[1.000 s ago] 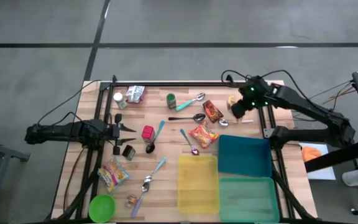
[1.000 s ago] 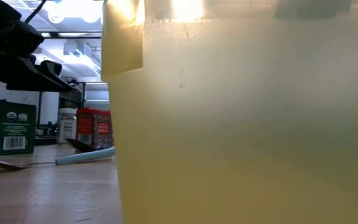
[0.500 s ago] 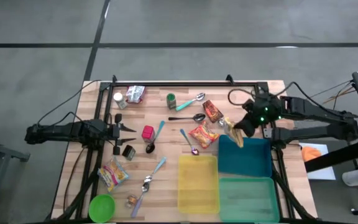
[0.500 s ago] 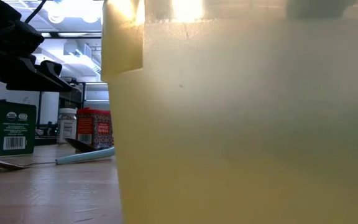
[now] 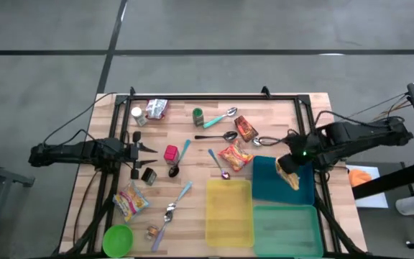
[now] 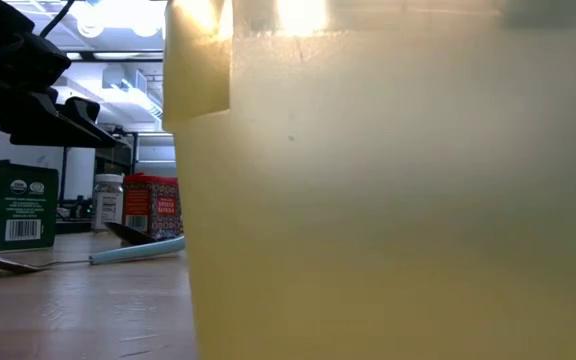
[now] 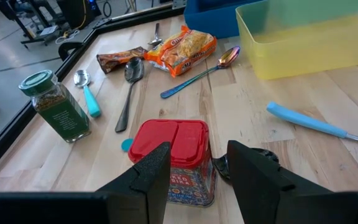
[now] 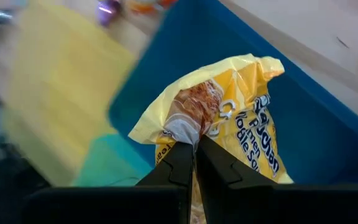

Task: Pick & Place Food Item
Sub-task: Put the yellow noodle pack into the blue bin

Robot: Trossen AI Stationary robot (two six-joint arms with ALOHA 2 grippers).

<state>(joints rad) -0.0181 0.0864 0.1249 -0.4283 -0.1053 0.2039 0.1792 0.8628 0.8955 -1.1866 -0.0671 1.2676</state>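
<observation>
A yellow noodle packet [image 8: 241, 118] hangs from my right gripper [image 8: 195, 155], which is shut on it above the blue bin [image 5: 264, 188] at the table's right; in the high view the packet [image 5: 290, 178] shows just under the gripper [image 5: 287, 165]. My left gripper [image 7: 199, 180] waits open at the table's left, low over the wood. Its fingers point at a red-lidded tin [image 7: 173, 146] that stands just ahead of them, untouched. My right gripper pinches the packet's crumpled upper end [image 8: 182, 132] between its two fingers. The fingers come steeply from above. The packet hangs below them, lifted clear, over the inside of the blue bin [image 8: 316, 137].
A yellow bin [image 5: 228, 211] and a green bin [image 5: 286, 230] stand beside the blue one at the near right. An orange packet [image 5: 234, 156], a brown bar [image 5: 246, 129], a spice jar [image 5: 198, 116], spoons and a green bowl [image 5: 118, 238] lie over the table.
My right gripper has swung from the table's far right corner toward the near edge, rolling and tipping further down as it went. It stays shut and carries the yellow packet, lifted clear, from above the wood to above the blue bin.
</observation>
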